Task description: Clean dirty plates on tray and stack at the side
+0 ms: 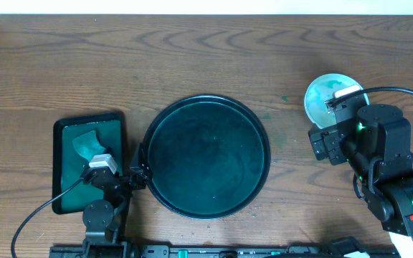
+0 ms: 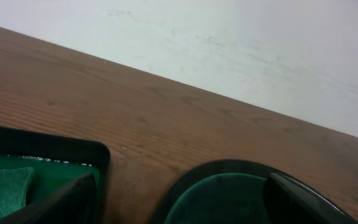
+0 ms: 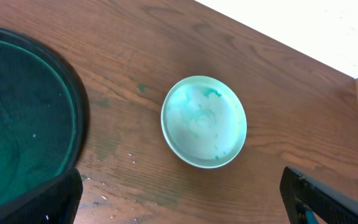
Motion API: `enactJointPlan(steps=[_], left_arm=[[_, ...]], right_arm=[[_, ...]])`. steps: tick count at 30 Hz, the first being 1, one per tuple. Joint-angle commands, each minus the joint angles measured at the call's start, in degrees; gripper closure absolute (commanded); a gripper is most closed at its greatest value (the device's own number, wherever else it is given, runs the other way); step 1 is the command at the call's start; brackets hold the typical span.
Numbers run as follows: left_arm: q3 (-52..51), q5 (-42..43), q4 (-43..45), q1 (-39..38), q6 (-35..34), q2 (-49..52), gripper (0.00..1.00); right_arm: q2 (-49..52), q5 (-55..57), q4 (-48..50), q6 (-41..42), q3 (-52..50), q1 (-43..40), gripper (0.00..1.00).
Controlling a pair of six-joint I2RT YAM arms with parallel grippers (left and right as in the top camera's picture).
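The right gripper (image 3: pixel 179 186) hangs over the table (image 1: pixel 63 64) with its fingers (image 3: pixel 331 200) spread wide and nothing between them. Just ahead of it and below, roughly centred between the two fingers, a white plate (image 3: pixel 204 121) lies on the bare wood. It is clear of the tray (image 3: pixel 17 118), which sits off to this gripper's left. Teal smears show on the plate's face, heaviest toward its far edge. Whether this is a single plate or the top of a stack cannot be told; only one rim is plain. The tray holds no plates.

The left gripper (image 2: pixel 182 186) is likewise spread and empty. It hangs well above the table, with the rectangular tray (image 1: pixel 57 172) and its cloth (image 1: pixel 86 143) under its left finger and the round tray's rim under its right.

With the tray bare and a plate set at the side, the work looks to be at its stacking end, the right arm poised just behind what it serves. The smears suggest this plate is not fully clean. If it needs another wipe, the left gripper would have to close on the cloth just to its left. The plate lies well apart from it, beyond the tray, so the right gripper would have to pinch the near rim and carry it across. Otherwise the right arm need only draw back without catching that rim
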Motion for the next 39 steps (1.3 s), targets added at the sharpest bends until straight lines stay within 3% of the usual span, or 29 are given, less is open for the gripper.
enactJointPlan(steps=[1, 22, 28, 34, 39], left_arm=[[-0.44, -0.22, -2.71, 0.13, -0.28, -0.35, 0.14], [-0.44, -0.22, -2.73, 0.13, -0.28, -0.35, 0.14], [-0.44, -0.22, -2.73, 0.13, -0.28, -0.35, 0.14], [-0.44, -0.2, -2.71, 0.13, -0.28, -0.35, 0.14], [-0.44, -0.22, -2.71, 0.13, -0.28, -0.35, 0.14]], right_arm=[[0.0, 0.5, 0.02, -0.55, 0.87, 0.66, 0.01], [-1.6, 0.59, 0.24, -0.57, 0.72, 0.55, 0.01], [-4.72, -5.64, 3.58, -0.02, 0.5, -1.25, 0.01], [-8.61, -10.51, 13.16, 12.7, -1.22, -8.15, 0.01], [-13.94, -15.26, 22.23, 16.55, -6.16, -11.82, 0.01]])
